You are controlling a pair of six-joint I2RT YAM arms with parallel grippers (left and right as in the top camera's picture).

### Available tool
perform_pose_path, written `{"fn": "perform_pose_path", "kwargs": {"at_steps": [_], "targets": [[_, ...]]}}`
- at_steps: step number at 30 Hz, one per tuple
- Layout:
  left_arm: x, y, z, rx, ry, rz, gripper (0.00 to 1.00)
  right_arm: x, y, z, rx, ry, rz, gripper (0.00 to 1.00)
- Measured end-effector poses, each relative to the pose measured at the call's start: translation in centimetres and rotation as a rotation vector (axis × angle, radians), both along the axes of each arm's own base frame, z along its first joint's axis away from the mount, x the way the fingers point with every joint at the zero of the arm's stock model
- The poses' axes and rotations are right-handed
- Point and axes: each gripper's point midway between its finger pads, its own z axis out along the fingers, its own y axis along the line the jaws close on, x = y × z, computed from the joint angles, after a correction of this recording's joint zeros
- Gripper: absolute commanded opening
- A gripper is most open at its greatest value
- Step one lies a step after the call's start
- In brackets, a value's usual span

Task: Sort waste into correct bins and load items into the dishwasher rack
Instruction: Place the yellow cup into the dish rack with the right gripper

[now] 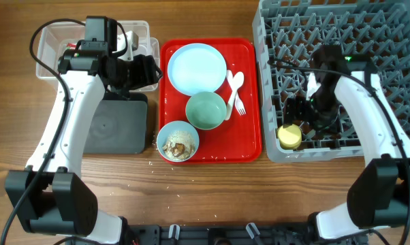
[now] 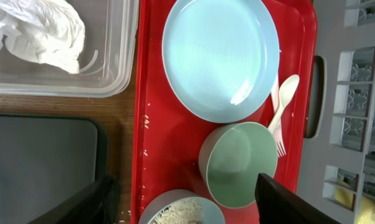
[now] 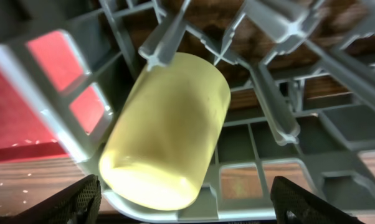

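Yellow plastic cup (image 3: pixel 166 130) sits tilted in the near-left corner of the grey pegged plastic crate (image 3: pixel 271 99) | right gripper (image 3: pixel 190 198) above it, spread wide, empty | left gripper (image 2: pixel 190 200) spread too, by the red tray's left edge | cup's likely light, stiff, slick: pinch its wall | mouth hidden, can't tell which end's up

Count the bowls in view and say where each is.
2, both on the tray: the green bowl at its middle beside the plate; the blue bowl, holding rice, at its near left corner. None looks hidden.
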Motion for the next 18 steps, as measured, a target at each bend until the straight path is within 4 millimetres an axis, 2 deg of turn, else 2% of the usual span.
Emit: {"fn": "perform_pose_path", "kwargs": {"at_steps": [2, 4, 5, 6, 7, 8, 10, 11, 12, 14, 16, 18], "targets": [[-0.3, 0.0, 0.0, 0.004, 0.010, -0.009, 0.68, 2.0, 0.1, 3.7, 0.004, -0.128, 0.000, 0.88], [-1.2, -0.6, 0.3, 0.013, 0.027, -0.030, 0.66, 3.9, 0.3, 8.8, 0.021, -0.319, 0.000, 0.89], [-2.1, -2.0, 1.0, 0.018, 0.020, -0.070, 0.64, 4.5, 0.7, 11.9, 0.049, -0.443, 0.003, 0.89], [-3.2, -3.9, 1.9, 0.019, 0.010, -0.125, 0.63, 4.2, 1.0, 13.6, 0.070, -0.505, 0.006, 0.89], [-4.4, -5.6, 2.4, 0.023, 0.008, -0.176, 0.63, 3.8, 1.3, 14.6, 0.087, -0.535, 0.009, 0.89], [-5.8, -7.6, 2.6, 0.025, 0.016, -0.235, 0.63, 3.7, 1.4, 14.8, 0.092, -0.541, 0.010, 0.88], [-9.0, -12.4, 1.5, 0.051, 0.051, -0.372, 0.60, 4.0, 1.4, 14.3, 0.094, -0.527, 0.010, 0.89], [-10.0, -13.5, 0.5, 0.082, 0.067, -0.409, 0.58, 4.2, 1.4, 14.1, 0.093, -0.521, 0.010, 0.89], [-11.2, -14.3, -1.6, 0.137, 0.103, -0.447, 0.58, 4.3, 1.4, 14.0, 0.093, -0.517, 0.010, 0.88], [-13.2, -15.4, -5.2, 0.217, 0.162, -0.508, 0.55, 4.3, 1.4, 13.9, 0.093, -0.515, 0.010, 0.89], [-14.3, -15.3, -8.4, 0.291, 0.202, -0.538, 0.51, 4.3, 1.4, 13.9, 0.093, -0.515, 0.010, 0.88], [-14.3, -14.4, -10.0, 0.342, 0.209, -0.529, 0.49, 4.4, 1.4, 13.9, 0.093, -0.515, 0.010, 0.88]]}}
